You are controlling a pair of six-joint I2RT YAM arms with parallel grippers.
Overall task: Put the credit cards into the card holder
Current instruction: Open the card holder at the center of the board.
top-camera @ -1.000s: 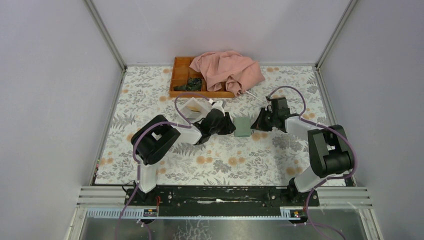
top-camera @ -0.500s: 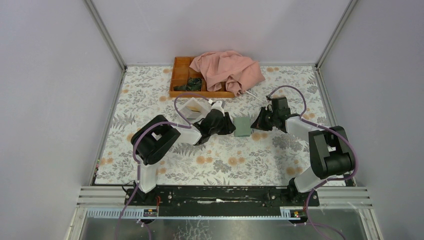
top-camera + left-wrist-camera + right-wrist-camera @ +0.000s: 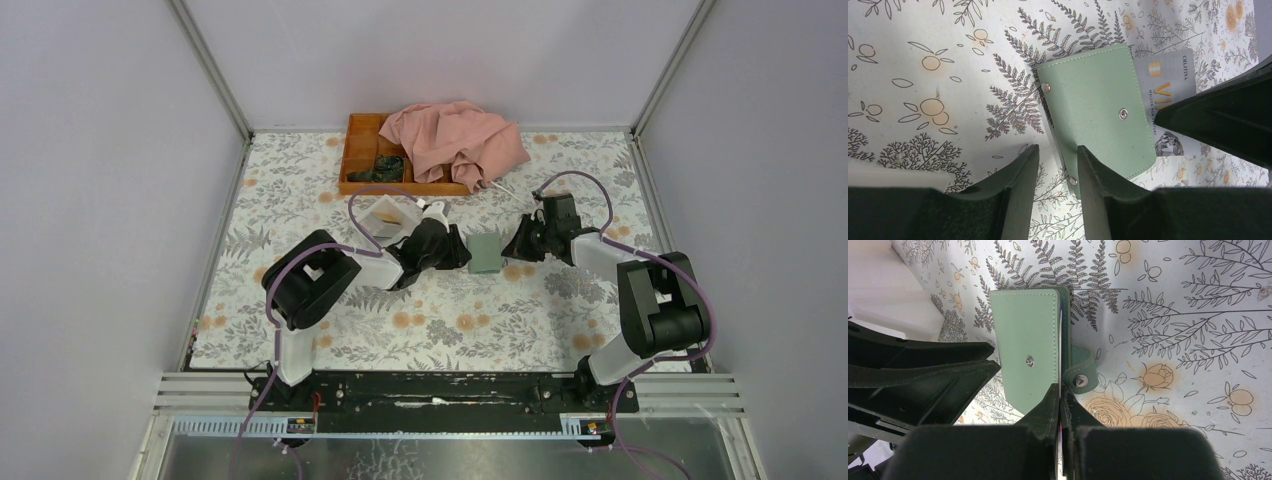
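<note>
Card holder [image 3: 487, 252] sits in the middle of the bench [image 3: 450, 330]. Right hand [image 3: 1062, 395], at its 3 o'clock, is pinching a grey card [image 3: 1168, 85] that looks partway in. Left hand [image 3: 1055, 165], at 9 o'clock, is half spread at the holder's edge, not clamping. Other cards are in the white box.
</note>
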